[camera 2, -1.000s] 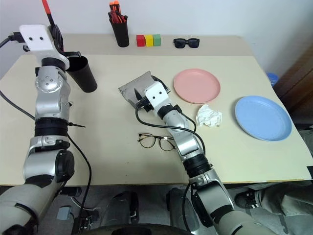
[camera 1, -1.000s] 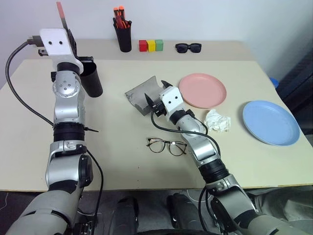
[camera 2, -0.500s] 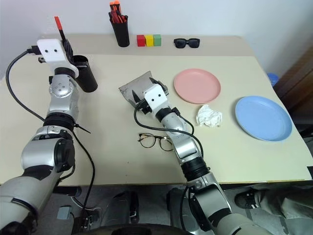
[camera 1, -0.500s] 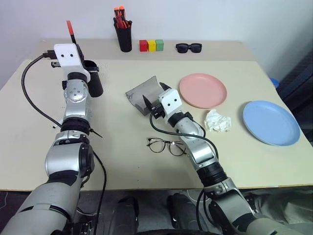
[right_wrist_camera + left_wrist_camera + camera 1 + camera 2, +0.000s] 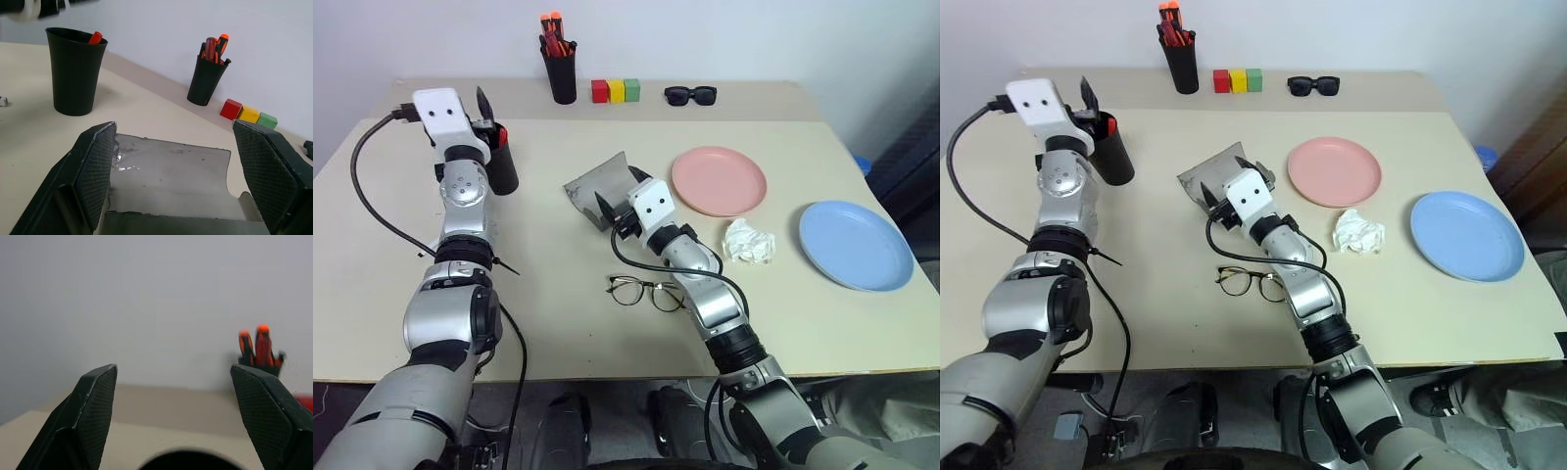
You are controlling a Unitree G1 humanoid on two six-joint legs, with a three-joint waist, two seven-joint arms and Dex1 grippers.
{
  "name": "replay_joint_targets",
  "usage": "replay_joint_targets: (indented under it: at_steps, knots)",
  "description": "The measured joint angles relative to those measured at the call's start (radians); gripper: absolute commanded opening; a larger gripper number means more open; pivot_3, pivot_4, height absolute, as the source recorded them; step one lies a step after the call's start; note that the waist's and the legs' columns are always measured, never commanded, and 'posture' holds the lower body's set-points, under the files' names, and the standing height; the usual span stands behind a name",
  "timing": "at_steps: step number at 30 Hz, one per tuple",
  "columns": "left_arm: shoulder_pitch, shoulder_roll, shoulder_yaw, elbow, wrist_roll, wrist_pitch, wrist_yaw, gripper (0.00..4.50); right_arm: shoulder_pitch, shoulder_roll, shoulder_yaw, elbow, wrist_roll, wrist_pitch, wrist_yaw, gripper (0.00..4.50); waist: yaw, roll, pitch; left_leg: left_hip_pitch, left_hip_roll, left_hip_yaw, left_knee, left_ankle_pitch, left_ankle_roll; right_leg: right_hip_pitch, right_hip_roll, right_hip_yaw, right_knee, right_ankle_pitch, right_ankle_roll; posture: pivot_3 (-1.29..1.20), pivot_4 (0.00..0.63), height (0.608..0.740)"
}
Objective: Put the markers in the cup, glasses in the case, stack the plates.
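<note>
The left gripper (image 5: pixel 1092 98) is standing open just above the cup (image 5: pixel 1112 149), its two black fingers spread wide with nothing between them, where a moment ago it was holding a red-capped marker (image 5: pixel 95 37) upright over the rim. That marker is now sitting inside the cup, its red cap leaning against the rim and poking out at the top. I am seeing the end of the second, white-bodied marker on the worktop (image 5: pixel 558 304), left of the cup and partly hidden by the left arm. So the marker part of the job is looking half done. The right gripper (image 5: pixel 620 209) is hanging open too, gripping nothing, poised right at the grey case (image 5: pixel 600 188), which is lying with its lid thrown back in the middle of the worktop. The glasses (image 5: pixel 647 291) are lying flat nearer the robot, close beside the right forearm and apart from the case, so that step is not yet done. The pink plate (image 5: pixel 719 180) and the blue plate (image 5: pixel 855 244) are resting well apart on the right side, with a crumpled tissue (image 5: pixel 748 241) between them, so stacking is also waiting. To my eye the glasses are the likely next job.
</note>
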Motion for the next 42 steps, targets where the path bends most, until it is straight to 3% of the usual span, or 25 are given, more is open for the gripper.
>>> replay_joint_targets:
  at_steps: [5, 6, 8, 14, 19, 26, 29, 36, 42]
  knots:
    - [0.159, 0.133, 0.045, -0.305, -0.045, 0.222, -0.044, 3.74, 0.017, -0.009, -0.002, -0.026, 0.001, 0.014, 0.012, 3.86, -0.012, 0.000, 0.000, 0.001, 0.001, 0.001, -0.001, 0.000, -0.001, -0.001, 0.000, 0.000, 0.001, 0.000, 0.000, 0.00, 0.150, 0.722]
    - [0.200, 0.153, 0.052, -0.352, -0.057, 0.278, -0.068, 4.01, 0.023, -0.017, -0.005, -0.034, 0.001, 0.016, 0.015, 3.86, -0.013, 0.000, 0.000, 0.000, 0.001, 0.000, -0.001, 0.001, -0.001, -0.001, 0.000, 0.000, 0.002, 0.000, 0.000, 0.00, 0.150, 0.722]
    - [0.316, 0.204, 0.055, -0.491, -0.095, 0.449, -0.139, 4.48, 0.027, -0.028, -0.007, -0.047, 0.009, 0.022, 0.033, 3.86, -0.013, 0.000, 0.000, 0.000, 0.001, 0.000, 0.000, 0.001, -0.001, -0.001, 0.000, 0.000, 0.002, 0.000, 0.000, 0.00, 0.150, 0.722]
    - [0.566, 0.341, -0.001, -0.797, -0.226, 0.986, -0.414, 4.48, 0.055, -0.110, -0.023, -0.093, 0.044, 0.050, 0.107, 3.86, 0.000, 0.000, 0.000, 0.000, 0.001, -0.001, 0.000, 0.001, -0.001, 0.000, 0.000, -0.001, 0.003, 0.000, 0.000, 0.00, 0.150, 0.722]
    - [0.572, 0.366, -0.080, -0.814, -0.243, 1.198, -0.525, 4.48, 0.107, -0.183, -0.026, -0.164, 0.081, 0.073, 0.188, 3.86, 0.002, 0.000, 0.000, 0.001, 0.001, -0.001, 0.000, 0.001, -0.001, 0.000, 0.000, -0.002, 0.003, 0.000, -0.001, 0.00, 0.150, 0.722]
    - [0.433, 0.423, -0.233, -0.625, -0.132, 1.273, -0.604, 4.48, 0.184, -0.255, -0.021, -0.247, 0.129, 0.120, 0.299, 3.86, 0.001, 0.000, 0.000, 0.001, 0.001, -0.001, 0.000, 0.001, -0.001, 0.000, 0.001, -0.002, 0.003, 0.000, -0.001, 0.00, 0.150, 0.722]
    - [0.395, 0.421, -0.256, -0.572, -0.110, 1.260, -0.624, 3.68, 0.198, -0.254, -0.014, -0.267, 0.129, 0.130, 0.304, 3.86, 0.002, 0.000, 0.000, 0.001, 0.001, -0.001, 0.000, 0.001, -0.001, 0.000, 0.000, -0.001, 0.003, 0.000, -0.001, 0.00, 0.150, 0.722]
    - [0.364, 0.394, -0.259, -0.510, -0.094, 1.224, -0.634, 0.08, 0.215, -0.251, -0.006, -0.281, 0.127, 0.143, 0.298, 3.86, 0.000, 0.000, 0.000, 0.002, 0.001, -0.001, 0.000, 0.001, -0.001, 0.000, 0.000, -0.001, 0.004, 0.000, -0.001, 0.00, 0.150, 0.722]
    - [0.389, 0.381, -0.211, -0.522, -0.090, 1.210, -0.576, 0.03, 0.215, -0.249, -0.001, -0.281, 0.139, 0.151, 0.325, 3.86, 0.000, 0.000, 0.000, 0.001, 0.001, -0.001, 0.000, 0.001, -0.001, 0.000, 0.000, -0.001, 0.004, 0.000, -0.001, 0.00, 0.150, 0.722]
